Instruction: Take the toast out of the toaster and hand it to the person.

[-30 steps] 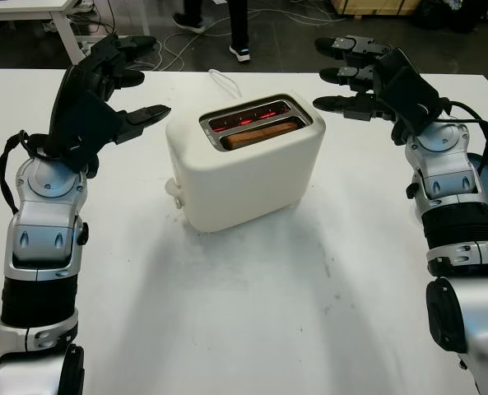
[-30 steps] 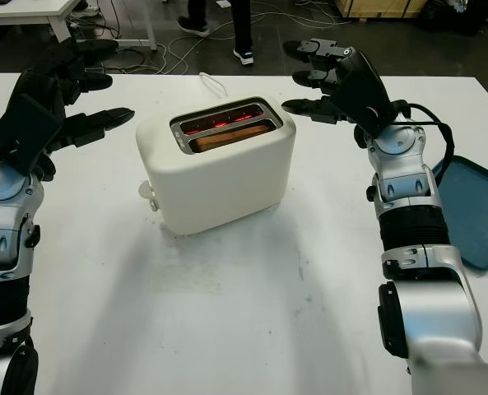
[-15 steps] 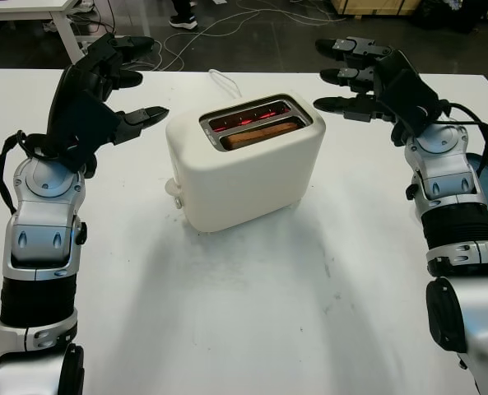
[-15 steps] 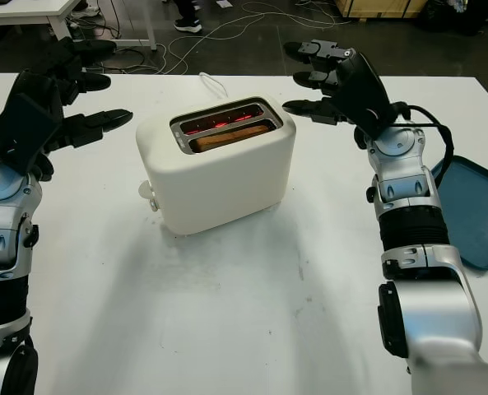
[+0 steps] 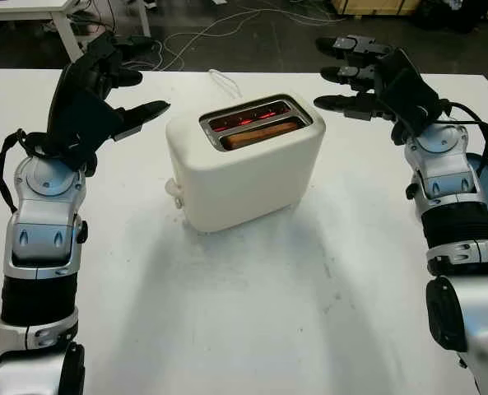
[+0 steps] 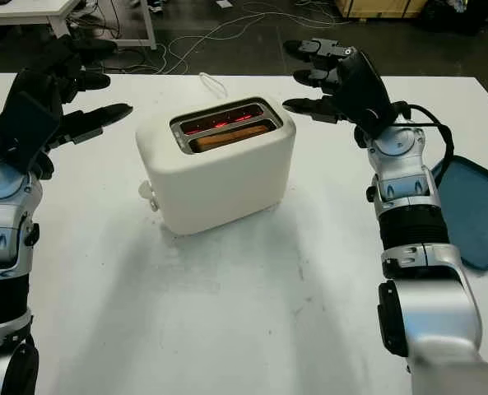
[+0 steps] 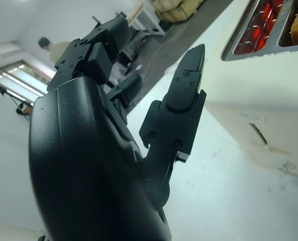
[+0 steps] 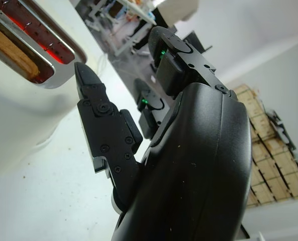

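The bare white table (image 5: 252, 321) stretches from the near edge, with both silver forearms rising from the bottom corners toward its far half. At the centre of the table stands the white toaster (image 5: 248, 169), turned at an angle, a small knob low on its left end and a white cord (image 5: 219, 79) trailing off behind it toward the table's far edge. Its two top slots face upward: the farther slot glows red, and the nearer slot holds the toast (image 5: 260, 136), a brown slice sitting low with its top edge about level with the metal rim. The left hand (image 5: 104, 90) hovers above the table to the left of the toaster, open and holding nothing, its thumb pointing toward the toaster's upper left corner with a clear gap between them. The right hand (image 5: 367, 78) hovers to the right of the toaster near its far right corner, also open and empty, its lower finger aimed at the toaster's top edge but apart from it. At the right edge of the table lies a dark blue tray (image 6: 474, 210), just beside the right forearm. Beyond the table, cables run across the dark floor (image 5: 252, 33).
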### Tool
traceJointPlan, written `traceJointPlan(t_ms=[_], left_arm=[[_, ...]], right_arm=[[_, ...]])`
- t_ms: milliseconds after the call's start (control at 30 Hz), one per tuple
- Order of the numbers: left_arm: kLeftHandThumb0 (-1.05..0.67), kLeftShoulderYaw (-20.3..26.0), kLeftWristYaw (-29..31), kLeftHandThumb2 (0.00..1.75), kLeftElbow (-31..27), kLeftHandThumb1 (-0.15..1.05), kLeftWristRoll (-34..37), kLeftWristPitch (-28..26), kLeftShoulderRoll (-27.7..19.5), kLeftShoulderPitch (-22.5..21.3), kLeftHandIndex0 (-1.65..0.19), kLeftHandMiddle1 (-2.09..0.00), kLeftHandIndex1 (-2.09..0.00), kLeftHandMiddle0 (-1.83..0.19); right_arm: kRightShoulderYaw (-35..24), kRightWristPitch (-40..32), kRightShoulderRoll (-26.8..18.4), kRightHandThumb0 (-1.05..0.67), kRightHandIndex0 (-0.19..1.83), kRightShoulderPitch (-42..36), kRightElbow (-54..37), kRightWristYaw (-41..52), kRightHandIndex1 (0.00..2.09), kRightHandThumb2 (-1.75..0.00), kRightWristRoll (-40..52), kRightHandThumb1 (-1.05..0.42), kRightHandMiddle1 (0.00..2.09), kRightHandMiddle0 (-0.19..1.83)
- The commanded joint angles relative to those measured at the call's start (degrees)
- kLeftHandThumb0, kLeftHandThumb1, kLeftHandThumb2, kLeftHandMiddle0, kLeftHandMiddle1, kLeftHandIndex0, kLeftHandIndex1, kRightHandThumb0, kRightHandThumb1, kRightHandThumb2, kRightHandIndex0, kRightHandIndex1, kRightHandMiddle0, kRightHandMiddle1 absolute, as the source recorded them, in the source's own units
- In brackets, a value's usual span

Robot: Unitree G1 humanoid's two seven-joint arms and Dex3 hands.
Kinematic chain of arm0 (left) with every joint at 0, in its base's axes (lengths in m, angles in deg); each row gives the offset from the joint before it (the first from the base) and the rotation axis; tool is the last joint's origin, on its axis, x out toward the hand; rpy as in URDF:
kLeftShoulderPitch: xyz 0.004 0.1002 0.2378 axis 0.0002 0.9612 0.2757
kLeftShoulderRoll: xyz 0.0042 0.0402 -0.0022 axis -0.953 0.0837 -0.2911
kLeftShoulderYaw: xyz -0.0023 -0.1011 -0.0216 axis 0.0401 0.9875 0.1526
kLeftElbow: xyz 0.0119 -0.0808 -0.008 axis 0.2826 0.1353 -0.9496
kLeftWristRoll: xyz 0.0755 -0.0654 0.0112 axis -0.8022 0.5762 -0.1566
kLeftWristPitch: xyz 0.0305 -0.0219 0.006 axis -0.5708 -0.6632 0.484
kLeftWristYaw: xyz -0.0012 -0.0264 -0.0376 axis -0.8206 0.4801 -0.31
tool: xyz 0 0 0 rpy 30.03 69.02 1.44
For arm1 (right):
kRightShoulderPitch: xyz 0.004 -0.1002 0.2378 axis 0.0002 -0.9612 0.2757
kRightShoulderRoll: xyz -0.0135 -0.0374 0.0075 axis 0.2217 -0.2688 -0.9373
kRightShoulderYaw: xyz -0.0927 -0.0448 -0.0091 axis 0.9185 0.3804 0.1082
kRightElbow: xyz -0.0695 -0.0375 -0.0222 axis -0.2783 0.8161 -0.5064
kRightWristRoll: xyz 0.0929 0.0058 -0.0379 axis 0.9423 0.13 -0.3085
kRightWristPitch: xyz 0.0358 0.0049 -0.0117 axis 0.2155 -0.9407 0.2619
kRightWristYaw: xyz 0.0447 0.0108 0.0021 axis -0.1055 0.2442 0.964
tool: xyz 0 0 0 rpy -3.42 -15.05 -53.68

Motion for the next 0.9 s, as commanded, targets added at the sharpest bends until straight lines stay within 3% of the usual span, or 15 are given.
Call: traceJointPlan(t_ms=[0,367,733,867], left_arm=[[-0.30,-0.4,0.0,0.06,0.0,0.87,-0.4,0.2,-0.7,-0.8,-0.23,-1.13,-0.69,-0.06],[-0.28,0.1,-0.7,0.05,-1.3,0.87,0.3,-3.6,0.2,-1.2,-0.20,-1.07,-0.68,-0.03],[-0.29,0.3,-0.4,0.05,0.3,0.88,0.8,0.1,0.0,-0.8,-0.20,-1.12,-0.71,-0.03],[-0.30,0.6,-0.6,0.05,-0.1,0.88,1.3,-0.9,0.5,-0.8,-0.19,-1.12,-0.72,-0.02]], right_arm=[[-0.6,0.9,0.1,-0.18,0.63,0.9,0.5,0.3,0.13,0.00,1.2,-0.76,0.02,0.62],[-0.4,1.6,0.1,-0.20,0.64,1.0,0.8,-0.1,0.12,0.00,0.6,-0.76,0.01,0.62],[-0.2,1.9,-0.2,-0.25,0.65,1.0,1.0,-0.3,0.12,0.00,0.2,-0.75,0.01,0.63],[-0.3,2.4,-0.2,-0.23,0.65,1.2,1.6,-0.2,0.11,0.00,0.2,-0.76,0.01,0.63]])
